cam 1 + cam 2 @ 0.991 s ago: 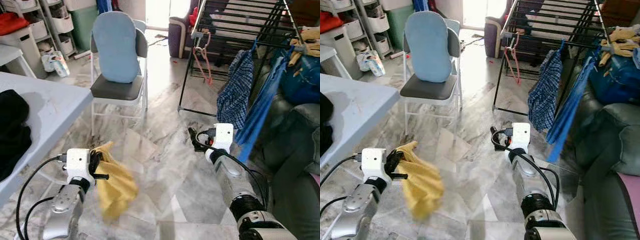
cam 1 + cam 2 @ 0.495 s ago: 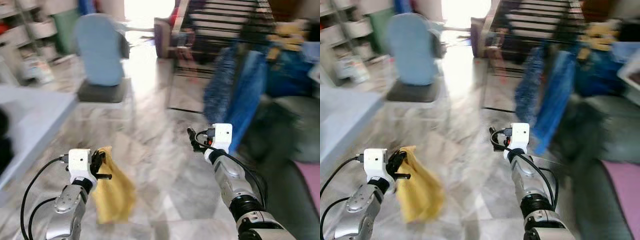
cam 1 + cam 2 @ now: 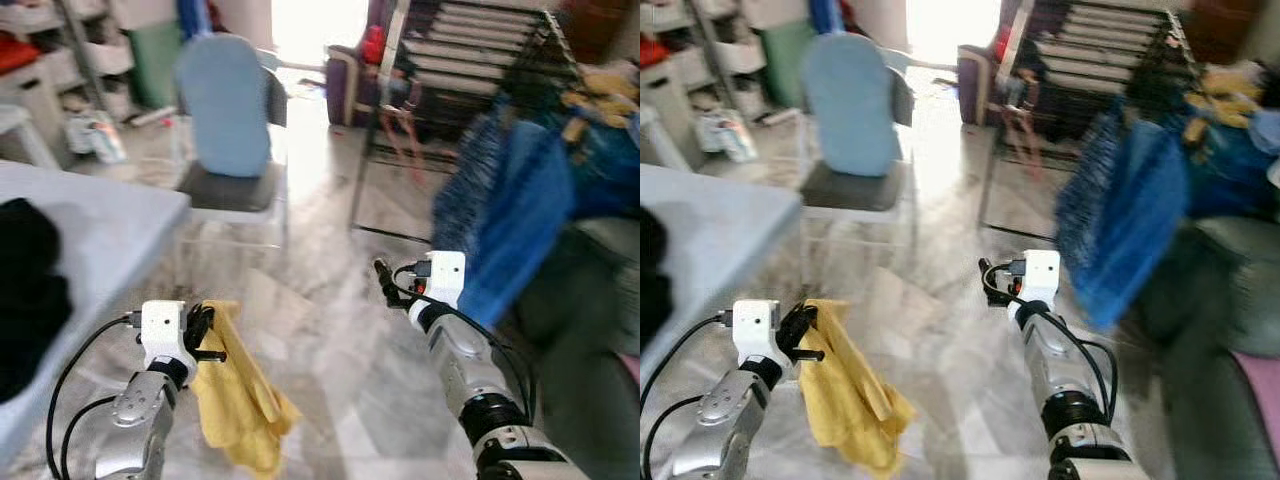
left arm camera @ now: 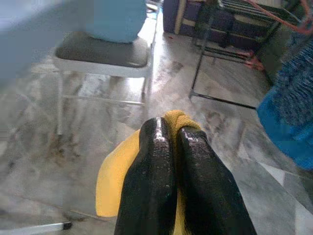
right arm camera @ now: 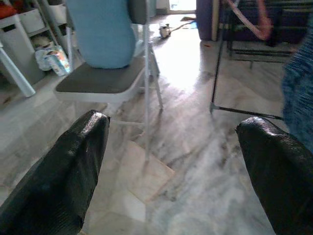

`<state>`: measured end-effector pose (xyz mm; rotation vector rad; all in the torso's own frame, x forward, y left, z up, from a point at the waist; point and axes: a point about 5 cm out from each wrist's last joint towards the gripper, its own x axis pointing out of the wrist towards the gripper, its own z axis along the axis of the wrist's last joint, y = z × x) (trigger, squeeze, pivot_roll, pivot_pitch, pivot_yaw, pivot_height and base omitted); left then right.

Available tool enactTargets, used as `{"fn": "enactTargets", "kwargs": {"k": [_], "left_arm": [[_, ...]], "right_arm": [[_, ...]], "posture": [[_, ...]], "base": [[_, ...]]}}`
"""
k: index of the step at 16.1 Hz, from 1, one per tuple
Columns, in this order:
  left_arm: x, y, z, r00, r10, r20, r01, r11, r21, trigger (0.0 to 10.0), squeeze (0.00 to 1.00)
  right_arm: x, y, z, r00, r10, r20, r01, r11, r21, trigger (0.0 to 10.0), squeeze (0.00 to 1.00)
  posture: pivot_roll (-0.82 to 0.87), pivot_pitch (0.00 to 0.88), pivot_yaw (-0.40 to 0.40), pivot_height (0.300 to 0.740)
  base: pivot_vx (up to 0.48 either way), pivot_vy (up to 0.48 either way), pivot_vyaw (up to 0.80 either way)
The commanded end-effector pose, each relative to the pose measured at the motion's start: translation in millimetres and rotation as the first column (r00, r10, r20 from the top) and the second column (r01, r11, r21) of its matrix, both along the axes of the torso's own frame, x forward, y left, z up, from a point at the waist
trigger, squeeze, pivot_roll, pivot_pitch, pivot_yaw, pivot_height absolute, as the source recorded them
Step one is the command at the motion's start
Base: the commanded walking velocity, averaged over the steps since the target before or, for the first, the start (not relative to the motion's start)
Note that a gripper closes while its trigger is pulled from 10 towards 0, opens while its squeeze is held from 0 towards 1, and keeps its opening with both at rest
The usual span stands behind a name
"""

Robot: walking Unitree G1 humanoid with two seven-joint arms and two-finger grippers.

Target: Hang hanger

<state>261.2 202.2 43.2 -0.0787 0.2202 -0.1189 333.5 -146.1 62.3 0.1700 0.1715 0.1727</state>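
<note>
The camera swings back toward the robot's left after its half-second blur, so the pale grey tabletop (image 3: pixel 90 235) and the black bundle of clothing (image 3: pixel 28 280) on it fill more of the near left. The limp yellow cloth (image 3: pixel 238 405) pinched by the left gripper (image 3: pixel 205 335) now hangs lower and more spread out than a second ago.

Your hanger (image 3: pixel 405 125) is the pink one hooked on the near edge of the black drying rack (image 3: pixel 470 60), dangling straight down beside the rack's front leg, above the marble floor. It is thin and looks empty, though motion blur softens its outline. A pink curve of it (image 5: pixel 254 19) shows against the rack's dark bars.
</note>
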Motion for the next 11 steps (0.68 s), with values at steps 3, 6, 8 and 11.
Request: {"fn": "enactTargets", "kwargs": {"k": [3,6,8,11], "left_arm": [[3.3,-2.1,5.2,0.999,-0.010,0.032,0.010,1.000,0.006,10.0,0.00],[2.9,-4.0,4.9,0.999,-0.020,0.037,0.019,1.000,0.008,10.0,0.00],[3.1,-7.4,4.2,0.999,-0.022,0.034,0.022,1.000,0.005,10.0,0.00],[3.1,-8.7,3.5,1.000,-0.011,0.028,0.010,0.999,0.032,10.0,0.00]], "right_arm": [[3.8,-0.7,7.0,1.000,0.000,0.018,0.000,1.000,0.010,10.0,0.00],[3.4,-1.4,6.9,1.000,-0.001,0.016,0.001,1.000,0.013,10.0,0.00],[3.0,-2.2,6.7,1.000,-0.006,0.015,0.005,1.000,0.014,10.0,0.00],[2.7,-3.0,6.8,1.000,-0.007,0.015,0.007,1.000,0.015,10.0,0.00]], "posture": [[0.00,0.000,-0.072,0.740],[0.00,0.000,-0.070,0.740],[-0.01,0.000,-0.067,0.740],[-0.01,0.000,-0.069,0.740]], "base": [[0.292,0.380,0.00],[0.339,0.336,0.00],[0.225,0.000,0.00],[0.000,0.000,0.00]]}}
